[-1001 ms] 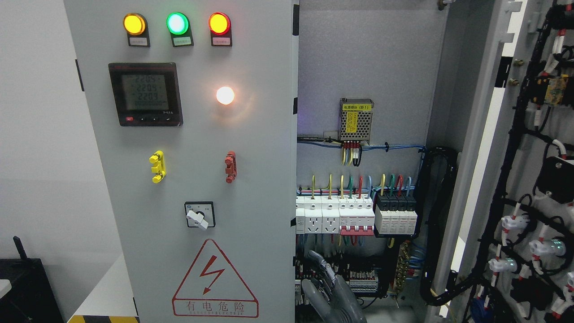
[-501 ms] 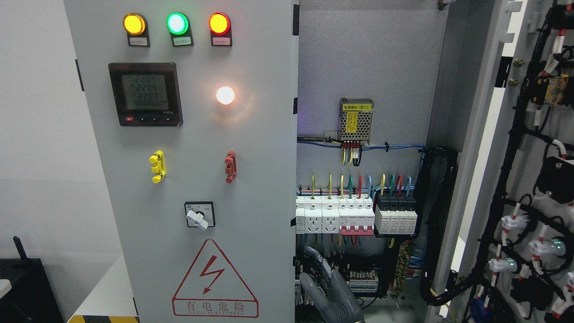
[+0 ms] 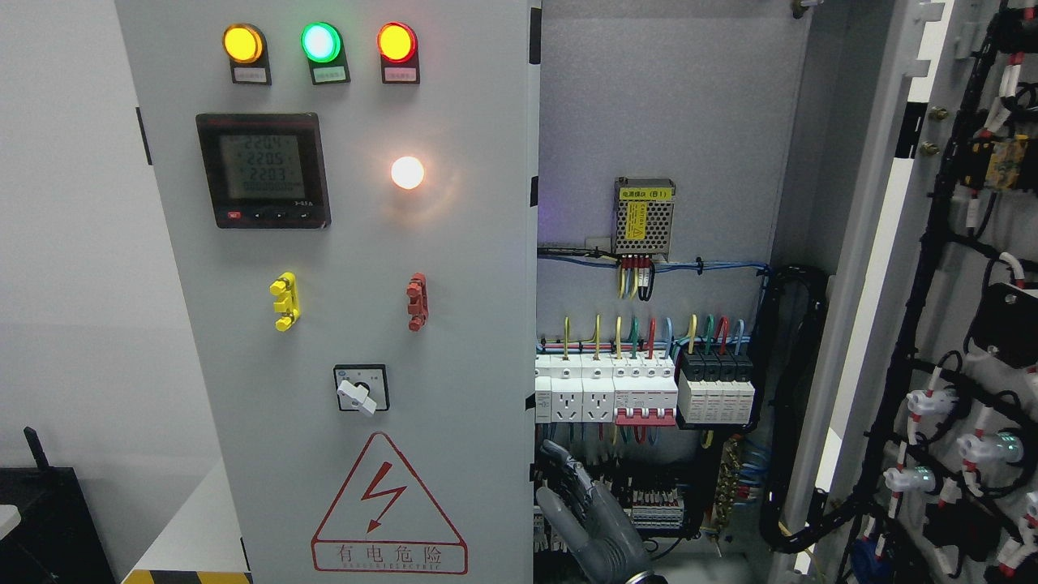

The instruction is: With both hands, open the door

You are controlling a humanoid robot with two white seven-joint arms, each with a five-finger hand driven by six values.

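The cabinet's left door (image 3: 454, 243) is shut; it carries four lamps, a meter, two handles and a warning triangle. The right door (image 3: 900, 243) stands swung open at the right, its inner side covered with black wiring. My right hand (image 3: 580, 503), grey, rises from the bottom edge just right of the left door's free edge. Its fingers (image 3: 559, 466) are stretched up and to the left, holding nothing, in front of the lower terminals. Whether it touches the door edge I cannot tell. My left arm does not show.
Inside the cabinet are a power supply (image 3: 644, 215), a row of breakers and sockets (image 3: 641, 389) with coloured wires, and a thick black cable bundle (image 3: 799, 405). A white wall and a dark box (image 3: 49, 519) lie at the left.
My right hand has shifted left and a little up, closer to the left door's free edge. The doors have not moved.
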